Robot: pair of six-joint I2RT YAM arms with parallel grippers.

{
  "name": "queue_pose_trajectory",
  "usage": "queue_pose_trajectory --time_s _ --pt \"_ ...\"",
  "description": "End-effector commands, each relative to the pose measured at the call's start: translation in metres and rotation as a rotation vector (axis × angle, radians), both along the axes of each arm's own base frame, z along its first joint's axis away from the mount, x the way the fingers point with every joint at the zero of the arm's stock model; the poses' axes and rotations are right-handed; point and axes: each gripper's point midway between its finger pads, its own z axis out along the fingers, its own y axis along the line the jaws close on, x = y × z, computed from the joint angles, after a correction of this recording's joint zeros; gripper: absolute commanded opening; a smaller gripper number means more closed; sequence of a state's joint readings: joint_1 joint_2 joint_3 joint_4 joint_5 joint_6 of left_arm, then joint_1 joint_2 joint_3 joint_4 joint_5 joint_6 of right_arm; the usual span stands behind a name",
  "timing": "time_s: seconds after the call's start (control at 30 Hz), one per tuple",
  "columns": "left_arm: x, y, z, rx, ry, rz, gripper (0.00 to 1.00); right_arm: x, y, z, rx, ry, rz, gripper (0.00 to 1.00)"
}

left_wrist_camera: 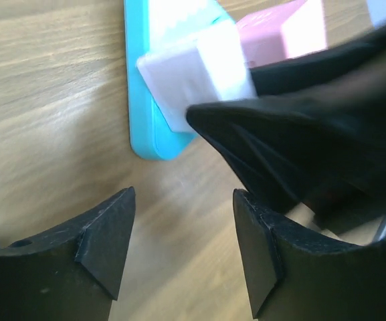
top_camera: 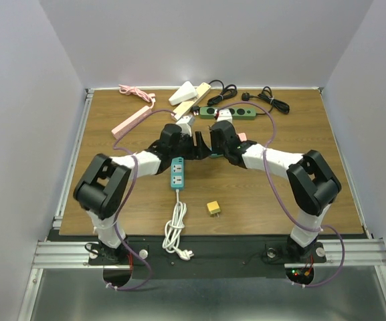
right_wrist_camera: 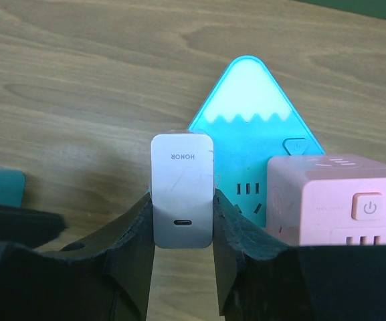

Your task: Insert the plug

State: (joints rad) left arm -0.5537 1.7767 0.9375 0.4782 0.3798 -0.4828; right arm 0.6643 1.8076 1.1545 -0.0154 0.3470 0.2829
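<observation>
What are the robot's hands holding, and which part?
The right gripper pinches the white charger by its two sides. The left gripper holds nothing.

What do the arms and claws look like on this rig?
Both the left arm and the right arm have white links with bulky black joint housings. A purple cable loops from each base up the arm. The left claw and right claw are matte black, tapering to wedge tips. No markings visible.

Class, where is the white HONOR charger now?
In the right wrist view, the white charger is clamped in the right hand, left of the pink cube, by the teal socket.
</observation>
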Motion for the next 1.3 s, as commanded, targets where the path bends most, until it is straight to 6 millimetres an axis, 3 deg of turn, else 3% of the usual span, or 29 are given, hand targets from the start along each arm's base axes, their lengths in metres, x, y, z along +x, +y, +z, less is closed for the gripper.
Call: queue_pose_trajectory --time_s 0.0,0.07,0.1,0.2,0.3,0.4,0.5,0.6,0.63,0.8,1.03,1.27 --pt "-0.012 0.015 0.040 0.011 -0.114 0.007 0.71 -0.056 -0.014 -0.043 -0.098 0.243 0.033 0.23" --pt "-0.020 0.022 0.040 0.021 -0.114 0.018 0.72 -0.057 -0.013 -0.038 -0.084 0.238 0.037 0.38" --pt "-0.027 0.028 0.041 0.027 -0.119 0.030 0.72 -0.058 -0.010 -0.031 -0.066 0.229 0.045 0.52" --pt "-0.044 0.041 0.044 0.053 -0.130 0.071 0.72 -0.056 -0.007 -0.010 -0.030 0.192 0.057 0.71" --pt "-0.060 0.052 0.045 0.090 -0.134 0.131 0.72 -0.057 -0.003 0.010 0.001 0.160 0.082 0.80" --pt "-0.085 0.048 0.048 0.101 -0.127 0.153 0.74 -0.060 -0.006 0.024 0.022 0.134 0.083 0.88" --pt "-0.120 0.036 0.047 0.078 -0.079 0.171 0.74 -0.070 -0.012 0.049 0.072 0.092 0.083 0.89" --pt "-0.138 0.032 0.043 0.074 -0.053 0.199 0.74 -0.082 -0.022 0.051 0.085 0.090 0.073 0.90" --pt "-0.147 0.029 0.039 0.069 -0.020 0.205 0.74 -0.085 -0.025 0.060 0.105 0.070 0.060 0.91" --pt "-0.190 0.008 0.011 0.148 0.076 0.175 0.74 -0.096 -0.044 0.064 0.116 0.055 -0.004 0.96" --pt "-0.217 -0.006 -0.007 0.217 0.159 0.212 0.75 -0.099 -0.055 0.074 0.143 0.033 -0.006 1.00" --pt "-0.216 -0.026 -0.012 0.275 0.181 0.252 0.80 -0.096 -0.070 0.081 0.185 0.038 0.030 1.00"
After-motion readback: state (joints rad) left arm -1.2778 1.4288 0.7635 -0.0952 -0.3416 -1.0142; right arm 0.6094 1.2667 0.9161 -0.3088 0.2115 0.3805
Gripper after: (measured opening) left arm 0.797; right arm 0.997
